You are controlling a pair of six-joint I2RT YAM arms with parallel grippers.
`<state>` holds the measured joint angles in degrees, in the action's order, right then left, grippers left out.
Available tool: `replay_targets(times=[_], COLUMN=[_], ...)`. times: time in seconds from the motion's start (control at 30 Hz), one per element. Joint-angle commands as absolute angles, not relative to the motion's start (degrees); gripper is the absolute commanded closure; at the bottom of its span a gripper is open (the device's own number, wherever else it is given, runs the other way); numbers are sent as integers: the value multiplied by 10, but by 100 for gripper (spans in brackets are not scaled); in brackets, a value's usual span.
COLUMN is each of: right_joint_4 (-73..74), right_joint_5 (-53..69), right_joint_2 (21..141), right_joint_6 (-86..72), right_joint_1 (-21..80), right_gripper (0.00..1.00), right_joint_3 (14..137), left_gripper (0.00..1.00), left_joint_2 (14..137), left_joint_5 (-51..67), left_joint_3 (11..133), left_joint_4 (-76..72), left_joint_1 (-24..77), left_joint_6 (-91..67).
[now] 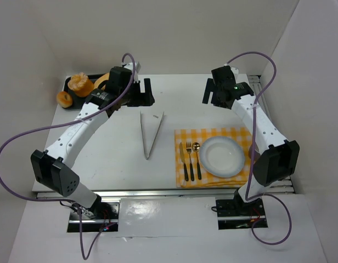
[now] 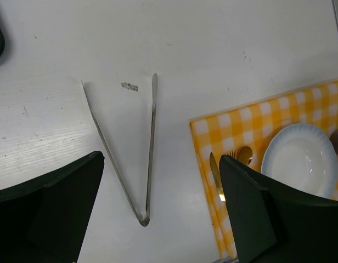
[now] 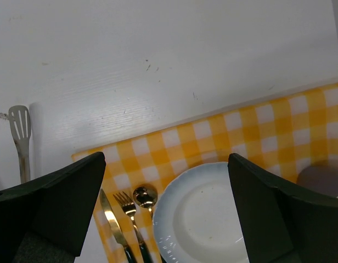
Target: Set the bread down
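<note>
Several bread pieces (image 1: pixel 77 83) lie on a black tray (image 1: pixel 70 90) at the table's far left. Metal tongs (image 1: pixel 151 131) lie open in a V at the table's middle and show in the left wrist view (image 2: pixel 150 164). A white plate (image 1: pixel 222 156) sits empty on a yellow checked cloth (image 1: pixel 213 137); it shows in the right wrist view (image 3: pixel 207 219). My left gripper (image 1: pixel 140 93) is open and empty, raised near the tray, behind the tongs. My right gripper (image 1: pixel 217 92) is open and empty, raised behind the cloth.
A knife (image 1: pixel 181 161), fork (image 1: pixel 189 161) and spoon (image 1: pixel 197 160) lie on the cloth left of the plate. White walls enclose the table at back and sides. A tong tip shows at the left edge of the right wrist view (image 3: pixel 19 129).
</note>
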<state>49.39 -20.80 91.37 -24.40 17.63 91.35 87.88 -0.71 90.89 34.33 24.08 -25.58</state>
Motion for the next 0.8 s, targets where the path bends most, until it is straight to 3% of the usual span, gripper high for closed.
replay_targets(times=[0.0, 0.37, 0.5, 0.77], right_joint_4=[499, 493, 482, 487], right_joint_5=[-220, -220, -208, -194], right_joint_2=[896, 877, 877, 895], right_joint_6=[-249, -254, -254, -249], right_joint_1=[174, 174, 174, 174], right_gripper=[0, 0, 0, 0], right_joint_3=[910, 897, 887, 910], left_gripper=[0, 0, 0, 0], left_joint_2=[876, 892, 913, 932], left_joint_5=[-5, -75, -138, -113], left_joint_3=[921, 879, 820, 694], left_joint_4=[333, 384, 416, 352], left_joint_1=[242, 259, 294, 343], left_joint_6=[-250, -250, -278, -384])
